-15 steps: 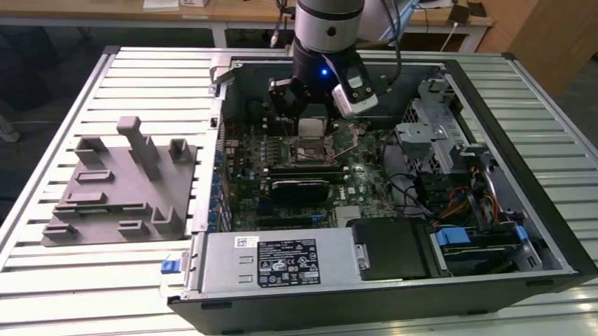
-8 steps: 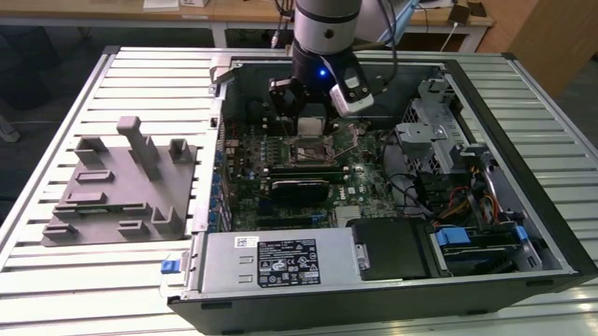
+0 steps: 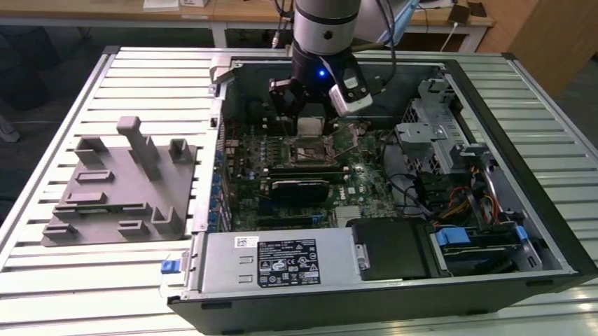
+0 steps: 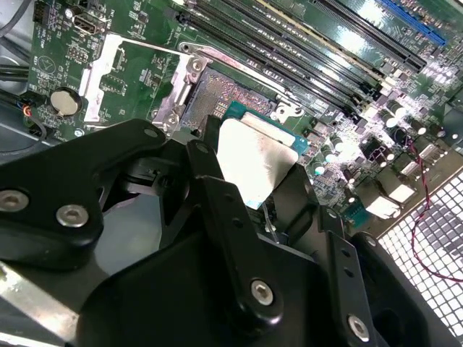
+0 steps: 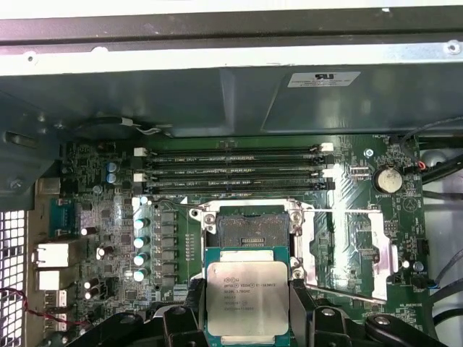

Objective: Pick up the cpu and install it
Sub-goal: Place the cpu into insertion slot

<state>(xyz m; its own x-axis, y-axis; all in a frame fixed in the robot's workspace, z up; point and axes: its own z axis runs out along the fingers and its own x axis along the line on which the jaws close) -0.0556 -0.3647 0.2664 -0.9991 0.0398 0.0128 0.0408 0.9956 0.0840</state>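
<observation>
The cpu (image 5: 246, 293) is a flat square chip with a shiny silver top and a green edge, and my gripper (image 5: 246, 318) is shut on it, black fingers (image 5: 187, 318) pressing its two sides. In the second wrist view the cpu (image 4: 253, 155) hangs above the motherboard, close over the open socket (image 4: 228, 94). The first wrist view shows that socket (image 5: 248, 230) bare, its metal frame swung open, just beyond the chip. In the exterior view the gripper (image 3: 311, 124) holds the cpu (image 3: 309, 126) inside the computer case, above the socket (image 3: 307, 149).
The open computer case (image 3: 523, 266) lies on a slatted metal table (image 3: 84, 280). A grey plastic fixture (image 3: 126, 185) with upright posts stands at the exterior view's left. Memory slots (image 5: 231, 170), a power supply (image 3: 280, 262), drive bays (image 3: 449, 140) and cables (image 3: 449, 203) surround the socket.
</observation>
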